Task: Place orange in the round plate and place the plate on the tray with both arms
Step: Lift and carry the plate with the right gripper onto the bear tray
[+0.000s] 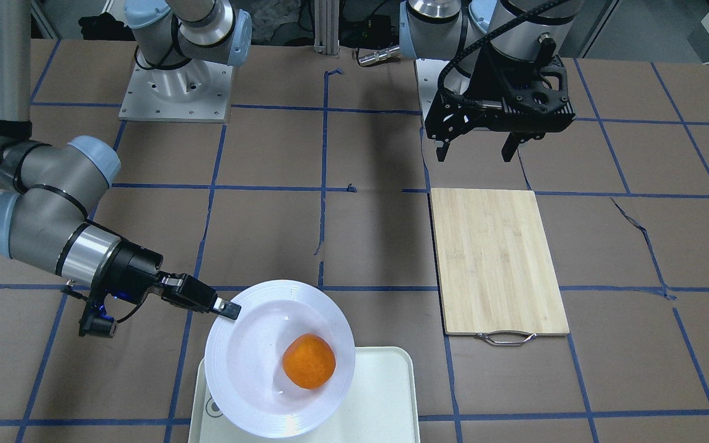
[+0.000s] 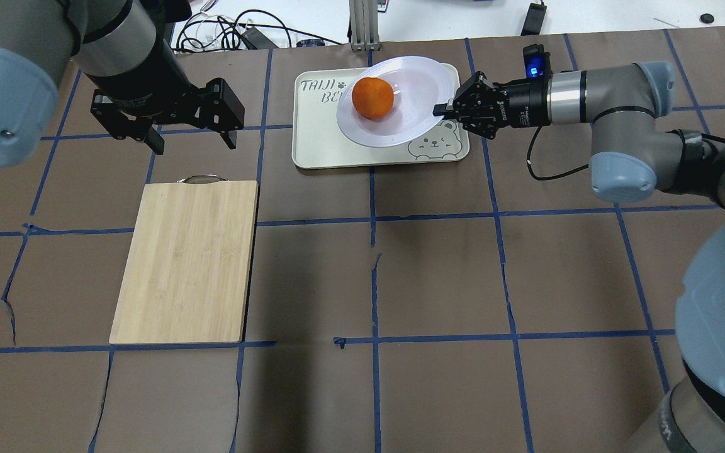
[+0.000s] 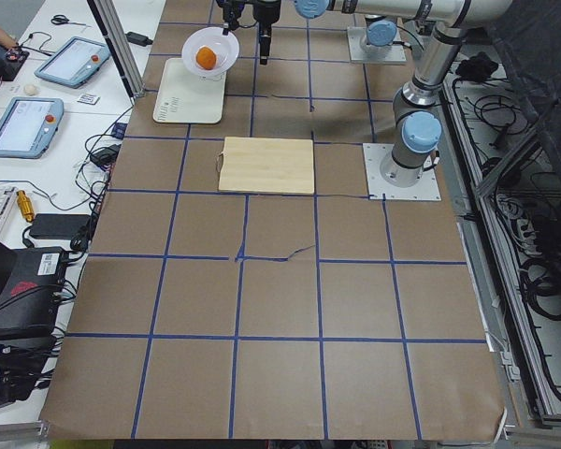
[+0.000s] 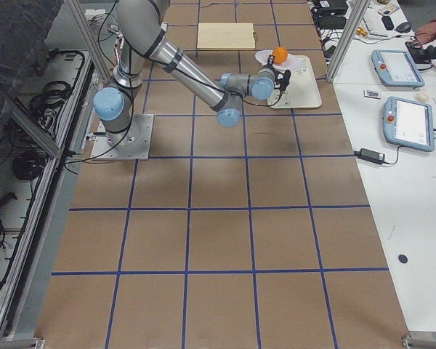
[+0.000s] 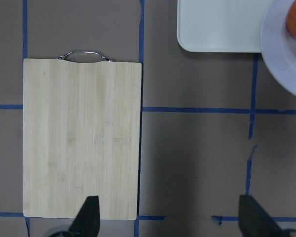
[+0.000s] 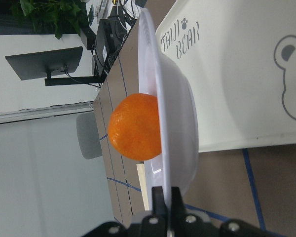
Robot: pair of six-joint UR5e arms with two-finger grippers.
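- Two arms show in the front-facing view, and only one is busy. The right gripper [image 1: 226,307] is clamped on the rim of the round plate [image 1: 244,363], with the orange [image 1: 309,361] sitting in the shallow centre. The plate overhangs one corner of the tray [image 1: 385,394].
- In the same shot, the left gripper [image 1: 474,152] hangs high near the bamboo cutting board [image 1: 499,261], jaws spread and carrying nothing.
- From overhead, the plate covers the tray's bear-face end, and the orange lies off-centre, away from the pinch.
- The left wrist camera sees bare board below and a sliver of plate at the frame's edge.
- The right wrist camera shows the plate edge-on with the fingers closed on its thin lip. It looks raised above the tray, though I can't confirm a gap.
- The side views are too small to add more.
- My read on handling is that the plate is stiff, light and glossy. A one-edge pinch invites tipping, and that round fruit will roll. The free rim opposite looks the sensible second hold.
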